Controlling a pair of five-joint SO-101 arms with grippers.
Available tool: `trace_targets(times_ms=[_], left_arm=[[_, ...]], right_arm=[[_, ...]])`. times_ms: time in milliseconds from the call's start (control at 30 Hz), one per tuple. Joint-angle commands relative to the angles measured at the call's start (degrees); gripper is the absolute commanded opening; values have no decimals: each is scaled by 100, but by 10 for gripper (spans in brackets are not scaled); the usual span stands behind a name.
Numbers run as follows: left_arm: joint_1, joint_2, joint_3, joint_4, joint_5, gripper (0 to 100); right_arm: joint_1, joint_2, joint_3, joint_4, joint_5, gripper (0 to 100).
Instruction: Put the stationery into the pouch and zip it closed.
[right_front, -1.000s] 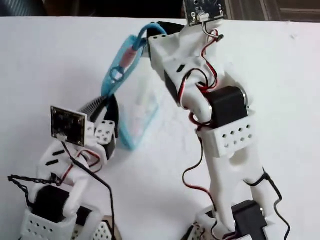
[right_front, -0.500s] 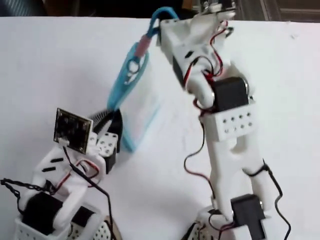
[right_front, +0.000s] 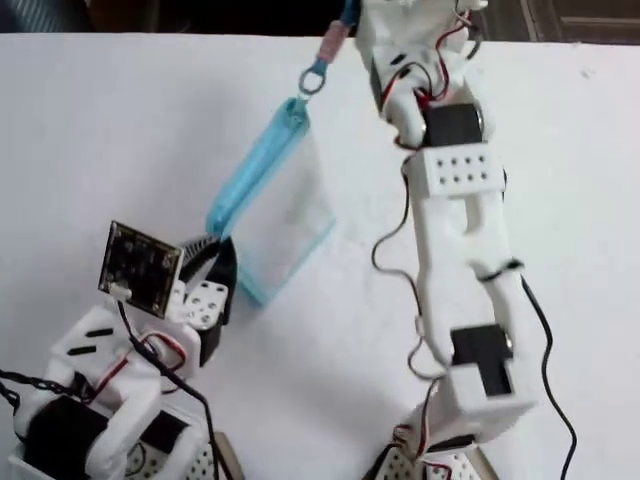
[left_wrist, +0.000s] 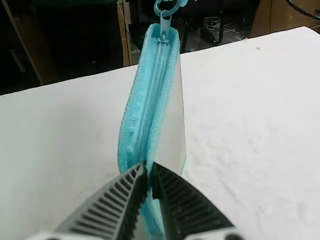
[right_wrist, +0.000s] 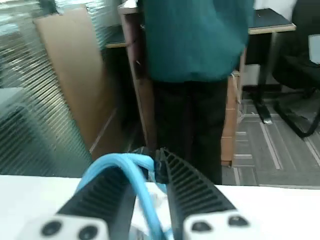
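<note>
The pouch (right_front: 275, 205), clear with a light blue zip edge, lies stretched out on the white table (right_front: 100, 120). My left gripper (right_front: 218, 262) is shut on its near end; the left wrist view shows the jaws pinching the blue edge (left_wrist: 148, 175). In that view the zip (left_wrist: 150, 95) runs away to the slider (left_wrist: 163, 31). Beyond the slider come a ring (right_front: 314, 77), a pink tag (right_front: 333, 45) and a blue cord (right_front: 348, 12). My right gripper (right_front: 356, 20) at the table's far edge is shut on this cord (right_wrist: 125, 170), its fingers (right_wrist: 192, 192) on either side.
The right arm (right_front: 455, 200) stretches the length of the table right of the pouch. Bare table lies to the left (right_front: 100, 120) and far right (right_front: 580, 150). Beyond the far edge is a room with a desk (right_wrist: 260, 22) and a standing person.
My right gripper has pulled the cord away toward the far edge. The slider has run along the zip to its far end and the pouch is now drawn out straight. The left gripper kept its hold.
</note>
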Motion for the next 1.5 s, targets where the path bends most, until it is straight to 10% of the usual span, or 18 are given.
trace_targets(times_ms=[0, 267, 533, 733, 933, 1233, 1467], left_arm=[[-22, 66, -141, 149, -44, 24], [-31, 66, -88, -70, -79, 24], [-796, 66, -79, -1222, -62, 24], [-2026, 92, 703, -2004, -334, 24], [-2976, 66, 2312, -2998, -835, 24], [-3292, 66, 3525, -3200, -853, 24], [-3292, 66, 3807, -3174, -853, 24]], right_arm=[[479, 426, -1055, -40, -97, 16], [224, 699, -2470, 1464, 114, 39], [-875, 163, -2910, 4312, 1644, 389], [-2378, -462, -2857, 7073, 3182, 433], [-3697, -1842, -1697, 7011, 3253, 433], [-3670, -4804, 2787, 6993, 3235, 433], [-1420, -7037, 5741, 6607, 3771, 433]])
